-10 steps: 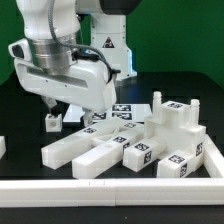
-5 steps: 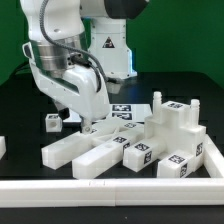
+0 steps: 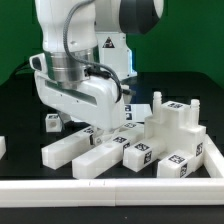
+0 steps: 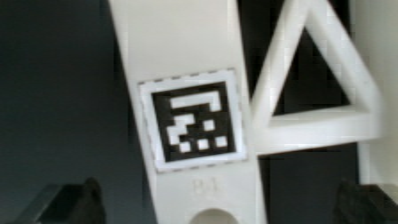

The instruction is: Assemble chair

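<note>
While the claw [image 4: 222, 205] hangs wide apart and empty, the long white tagged plastic bar [image 4: 178, 50] lies beneath, lengthwise across its gap.

arm [image 3: 82, 75] slid over toward the exterior view's right, with the tool [image 3: 92, 122] still above the long bars [image 3: 92, 150] mid-tabletop. small cube's still out in the open.
</note>
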